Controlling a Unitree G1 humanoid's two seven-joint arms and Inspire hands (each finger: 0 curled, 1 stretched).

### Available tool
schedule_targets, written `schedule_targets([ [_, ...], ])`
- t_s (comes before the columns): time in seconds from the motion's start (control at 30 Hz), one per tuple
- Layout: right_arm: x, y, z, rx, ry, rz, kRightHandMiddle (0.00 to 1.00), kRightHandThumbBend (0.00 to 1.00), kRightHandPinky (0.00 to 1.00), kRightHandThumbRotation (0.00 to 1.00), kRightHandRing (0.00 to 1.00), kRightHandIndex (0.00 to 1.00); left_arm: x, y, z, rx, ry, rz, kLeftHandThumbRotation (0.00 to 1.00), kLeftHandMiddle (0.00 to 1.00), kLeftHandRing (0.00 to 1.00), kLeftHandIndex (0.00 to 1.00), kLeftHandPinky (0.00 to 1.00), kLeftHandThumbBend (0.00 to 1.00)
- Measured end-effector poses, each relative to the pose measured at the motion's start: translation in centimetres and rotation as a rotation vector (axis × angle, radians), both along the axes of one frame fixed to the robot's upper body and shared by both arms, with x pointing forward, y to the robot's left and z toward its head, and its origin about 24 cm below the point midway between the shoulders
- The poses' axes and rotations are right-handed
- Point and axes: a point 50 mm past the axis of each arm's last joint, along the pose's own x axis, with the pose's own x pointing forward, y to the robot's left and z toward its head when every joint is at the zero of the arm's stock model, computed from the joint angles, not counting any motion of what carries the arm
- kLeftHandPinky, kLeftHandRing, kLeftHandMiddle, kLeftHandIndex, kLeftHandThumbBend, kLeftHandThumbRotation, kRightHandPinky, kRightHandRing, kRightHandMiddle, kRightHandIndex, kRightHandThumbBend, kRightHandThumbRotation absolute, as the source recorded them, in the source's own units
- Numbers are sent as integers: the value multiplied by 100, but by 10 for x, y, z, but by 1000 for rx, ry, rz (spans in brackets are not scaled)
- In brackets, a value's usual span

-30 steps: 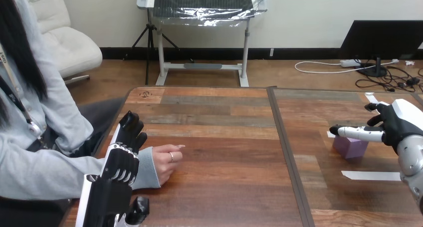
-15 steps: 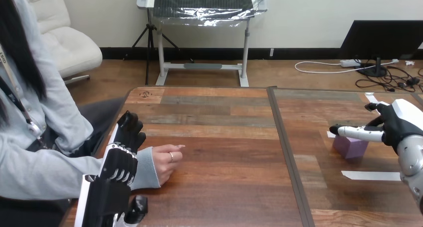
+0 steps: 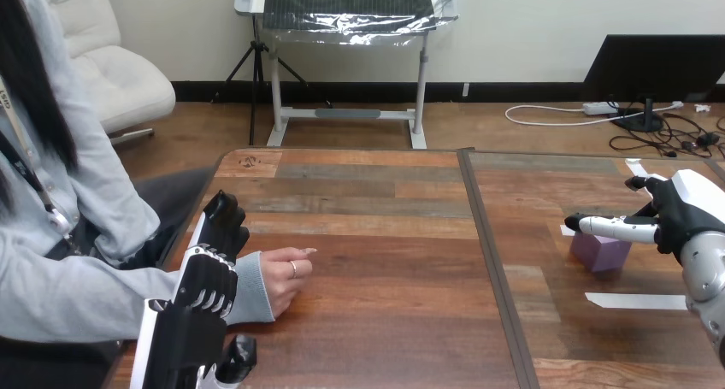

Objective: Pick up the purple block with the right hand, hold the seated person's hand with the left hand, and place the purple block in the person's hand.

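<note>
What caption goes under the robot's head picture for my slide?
Robot's left hand over a person's wrist, its open right hand over the purple block on the table.

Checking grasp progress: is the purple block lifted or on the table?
On the table: the purple block sits flat on the wood; the right robot hand has straight fingers over it, not round it.

The surface [image 3: 385, 269] is grained wood planking with a dull sheen. The purple block [image 3: 601, 255] looks smooth and matt. The right hand [image 3: 682, 211] has glossy white plastic shells; the person's sleeve [image 3: 249, 288] is ribbed cloth.
</note>
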Motion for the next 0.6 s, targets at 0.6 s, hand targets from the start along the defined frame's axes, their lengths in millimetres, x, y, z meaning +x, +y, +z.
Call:
schedule_targets([
  [0.6,0,0,0,-3,1,2,68,100,56,60,68,87,4,1,1,-6,-11,1,74,98,98,95,95,99],
])
